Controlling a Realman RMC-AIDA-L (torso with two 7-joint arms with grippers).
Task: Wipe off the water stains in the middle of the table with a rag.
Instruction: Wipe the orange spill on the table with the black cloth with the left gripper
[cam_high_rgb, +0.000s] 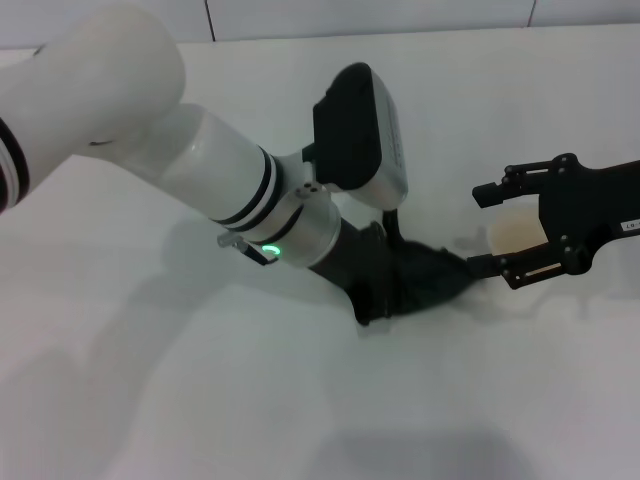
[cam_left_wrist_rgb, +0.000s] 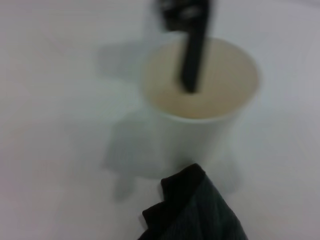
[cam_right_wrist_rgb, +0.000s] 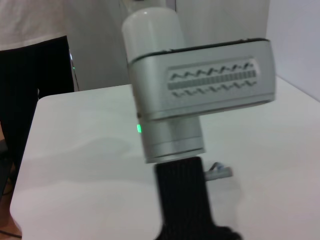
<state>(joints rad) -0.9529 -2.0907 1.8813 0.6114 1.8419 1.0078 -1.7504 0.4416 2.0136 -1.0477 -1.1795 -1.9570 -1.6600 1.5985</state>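
On the white table (cam_high_rgb: 180, 400) my left gripper (cam_high_rgb: 392, 285) is down at the surface, shut on the dark rag (cam_high_rgb: 435, 280). The rag's rumpled corner (cam_left_wrist_rgb: 195, 210) lies right against the foot of a cream paper cup (cam_left_wrist_rgb: 200, 100). The water stains are hidden from every view. My right gripper (cam_high_rgb: 500, 228) reaches in from the right. It stands open with a finger on either side of the cup (cam_high_rgb: 515, 235). One of its black fingers (cam_left_wrist_rgb: 192, 55) hangs over the cup's mouth. The right wrist view shows the left arm's grey wrist (cam_right_wrist_rgb: 200, 90).
The left arm's thick white forearm (cam_high_rgb: 150, 120) crosses the table from the upper left. A grey seam (cam_high_rgb: 300, 38) runs along the table's far edge. A person in black trousers (cam_right_wrist_rgb: 30, 90) stands beside the table's end.
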